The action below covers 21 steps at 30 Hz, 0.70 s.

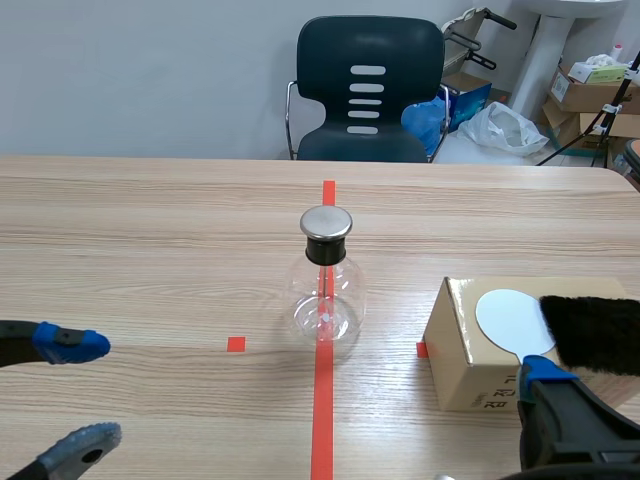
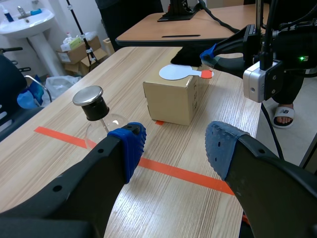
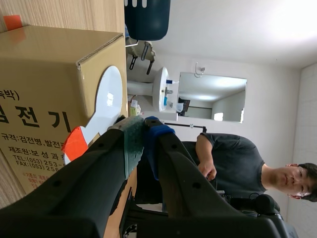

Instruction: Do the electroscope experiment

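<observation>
The electroscope, a clear glass flask (image 1: 324, 298) with a metal cap (image 1: 326, 222), stands on the red tape line at mid table. To its right a cardboard box (image 1: 470, 355) carries a white disc paddle (image 1: 513, 320) with an orange-red handle (image 3: 74, 143) and a black fur pad (image 1: 597, 333). My right gripper (image 1: 540, 375) hovers at the box's near edge, shut, its tips (image 3: 143, 126) just beside the paddle handle and holding nothing. My left gripper (image 1: 80, 395) is open and raised at the near left, with the flask (image 2: 101, 124) ahead of it.
A dark chair (image 1: 368, 90) stands behind the table's far edge, with bags and boxes (image 1: 590, 95) on the floor beyond. A person in a dark shirt (image 3: 233, 158) shows in the right wrist view's background. A small red tape square (image 1: 235, 344) marks the table left of the flask.
</observation>
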Available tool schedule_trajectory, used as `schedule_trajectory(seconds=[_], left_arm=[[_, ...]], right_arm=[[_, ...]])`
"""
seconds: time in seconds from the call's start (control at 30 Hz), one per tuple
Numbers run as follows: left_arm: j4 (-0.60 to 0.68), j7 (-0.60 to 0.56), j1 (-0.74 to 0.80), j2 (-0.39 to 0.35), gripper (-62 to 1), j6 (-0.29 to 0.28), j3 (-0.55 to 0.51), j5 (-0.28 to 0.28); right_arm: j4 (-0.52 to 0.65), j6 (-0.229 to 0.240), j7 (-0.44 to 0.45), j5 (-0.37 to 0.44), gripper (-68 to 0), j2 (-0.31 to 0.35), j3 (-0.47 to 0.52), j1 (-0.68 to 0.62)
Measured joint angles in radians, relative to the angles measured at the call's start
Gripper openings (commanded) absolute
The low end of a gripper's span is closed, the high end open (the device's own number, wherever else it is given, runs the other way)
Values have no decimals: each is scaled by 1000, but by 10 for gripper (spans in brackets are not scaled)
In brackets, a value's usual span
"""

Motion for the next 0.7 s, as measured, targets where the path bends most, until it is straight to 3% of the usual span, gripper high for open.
schedule_trajectory(seconds=[0.23,0.7], left_arm=[[0,0,0,0,-307,0,0,0],[0,0,0,0,-307,0,0,0]], right_arm=[[0,0,0,0,-659,0,0,0],[0,0,38,0,-349,-1,-1,50]])
